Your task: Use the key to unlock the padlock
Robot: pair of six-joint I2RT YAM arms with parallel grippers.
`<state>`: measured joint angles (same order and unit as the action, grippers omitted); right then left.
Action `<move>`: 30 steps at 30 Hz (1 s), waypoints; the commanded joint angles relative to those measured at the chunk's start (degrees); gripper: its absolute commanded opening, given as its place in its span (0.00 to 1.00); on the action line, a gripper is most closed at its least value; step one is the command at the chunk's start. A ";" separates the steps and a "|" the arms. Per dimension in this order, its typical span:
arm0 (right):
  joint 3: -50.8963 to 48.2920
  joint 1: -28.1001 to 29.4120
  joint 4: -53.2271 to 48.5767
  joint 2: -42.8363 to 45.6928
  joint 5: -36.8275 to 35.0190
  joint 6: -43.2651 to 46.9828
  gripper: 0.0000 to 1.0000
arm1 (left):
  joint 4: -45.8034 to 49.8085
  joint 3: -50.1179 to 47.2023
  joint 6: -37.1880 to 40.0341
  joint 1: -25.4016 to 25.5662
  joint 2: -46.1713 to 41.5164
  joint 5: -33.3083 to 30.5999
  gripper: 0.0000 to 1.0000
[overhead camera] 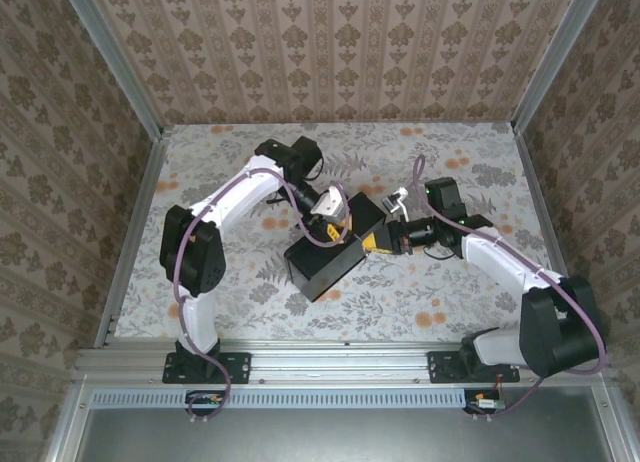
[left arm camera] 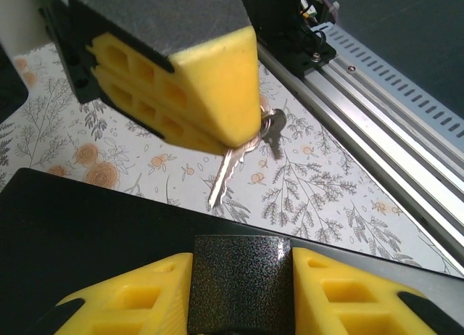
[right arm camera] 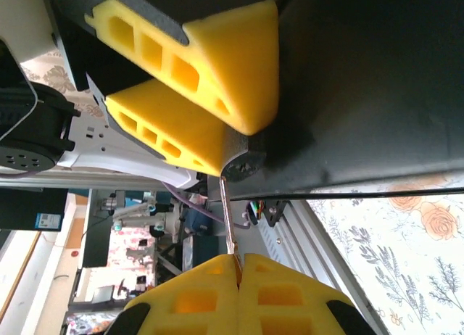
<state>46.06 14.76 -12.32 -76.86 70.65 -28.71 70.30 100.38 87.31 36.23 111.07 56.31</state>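
Yellow-fingered tools meet at the black box, with the key pinched on your right.

Nearest you on the floral desk [overhead camera: 420, 302] lies the black box [overhead camera: 318, 267], set at a slant, its inside hidden from you. Just past it, your right tool [right arm camera: 238, 261] has its fingers pressed together on the key [right arm camera: 228, 219]. The blade sticks out from the tips and the key ring [left arm camera: 272, 125] hangs beside them. The blade ends just beside a dark rounded piece [right arm camera: 243, 164] at the box's edge; you cannot tell whether that is the padlock. Your left tool [left arm camera: 243, 257] comes in from the far side, its fingers clamped on a dark speckled block [left arm camera: 242, 295] over the box's black surface.
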 commanded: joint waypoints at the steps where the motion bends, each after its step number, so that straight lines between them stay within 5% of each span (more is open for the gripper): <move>1: 2.54 0.71 -3.08 -1.61 2.39 2.96 0.00 | 0.94 -0.27 2.73 -0.37 -3.11 4.25 0.35; 30: 4.69 1.17 -8.35 -2.51 0.37 6.57 0.00 | -2.86 -2.26 0.23 0.12 -3.75 2.31 0.35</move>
<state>48.84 16.01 -19.16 -78.87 71.13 -23.46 66.81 98.63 87.24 36.34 110.00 56.60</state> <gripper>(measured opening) 0.038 0.355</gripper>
